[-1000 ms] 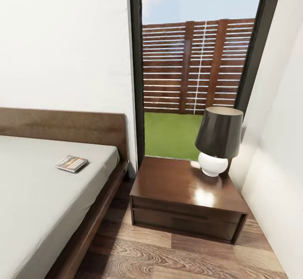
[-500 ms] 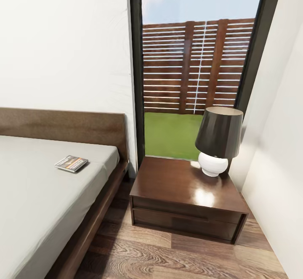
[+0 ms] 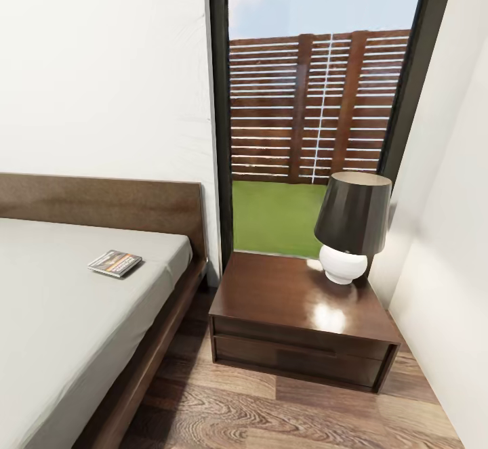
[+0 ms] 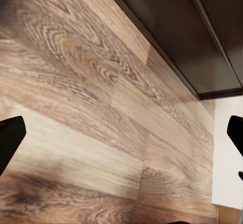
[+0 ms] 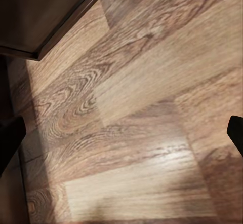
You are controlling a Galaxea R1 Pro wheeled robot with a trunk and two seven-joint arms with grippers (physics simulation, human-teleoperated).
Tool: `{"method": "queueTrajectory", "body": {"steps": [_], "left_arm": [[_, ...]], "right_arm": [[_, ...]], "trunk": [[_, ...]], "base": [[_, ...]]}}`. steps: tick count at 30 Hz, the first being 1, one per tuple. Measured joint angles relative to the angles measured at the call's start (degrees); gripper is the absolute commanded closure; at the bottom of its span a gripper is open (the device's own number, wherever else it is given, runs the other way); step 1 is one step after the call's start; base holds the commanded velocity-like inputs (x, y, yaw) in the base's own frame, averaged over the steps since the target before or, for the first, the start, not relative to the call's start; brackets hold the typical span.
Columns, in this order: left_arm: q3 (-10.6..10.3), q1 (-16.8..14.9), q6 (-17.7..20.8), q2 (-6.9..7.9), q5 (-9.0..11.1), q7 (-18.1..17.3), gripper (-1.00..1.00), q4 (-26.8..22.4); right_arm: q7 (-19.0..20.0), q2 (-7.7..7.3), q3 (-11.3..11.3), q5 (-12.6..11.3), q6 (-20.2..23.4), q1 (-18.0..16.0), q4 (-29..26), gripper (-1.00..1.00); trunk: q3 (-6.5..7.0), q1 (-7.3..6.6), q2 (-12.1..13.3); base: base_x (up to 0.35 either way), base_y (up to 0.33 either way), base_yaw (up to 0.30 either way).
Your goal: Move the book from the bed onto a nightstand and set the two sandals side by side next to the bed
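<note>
Both arms hang low with their cameras aimed at the wood-plank floor [image 4: 96, 133]; the left gripper [image 4: 121, 138] shows a dark fingertip at each side edge of its wrist view, spread wide with nothing between them; the right gripper [image 5: 121, 138] is likewise spread wide over bare boards, its dark tips at the two edges. The left wrist view catches a glossy dark-brown cabinet face; the right wrist view catches a dark wooden corner, and which piece of furniture it belongs to cannot be told. From the head view, the nightstand [image 3: 298, 300] stands on the floor just beside the bed [image 3: 68, 313], a drawer seam across its front, a lamp [image 3: 351, 225] with dark shade and white round base on its far right corner; the book [image 3: 115, 263] lies flat on the grey mattress near the headboard, thin, with an orange band; behind, a black-framed window [image 3: 312, 110] shows a slatted fence and grass.
</note>
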Motion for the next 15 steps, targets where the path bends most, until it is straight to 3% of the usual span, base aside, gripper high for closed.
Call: {"method": "queueTrajectory", "body": {"steps": [14,15], "left_arm": [[-0.08,-0.03,1.53,-1.67,0.18,4.49,-1.00,-4.50],[0.04,-0.02,2.00,-1.84,0.19,13.18,-1.00,-9.35]], "right_arm": [[-0.42,0.00,0.20,0.11,-0.39,0.00,0.00,-1.00],[-0.44,0.00,0.07,0.03,-0.54,0.00,0.00,-1.00]], "trunk": [[0.00,0.00,0.00],[0.01,0.00,0.00]], "base": [[0.000,0.000,0.000],[0.000,0.000,0.000]]}}
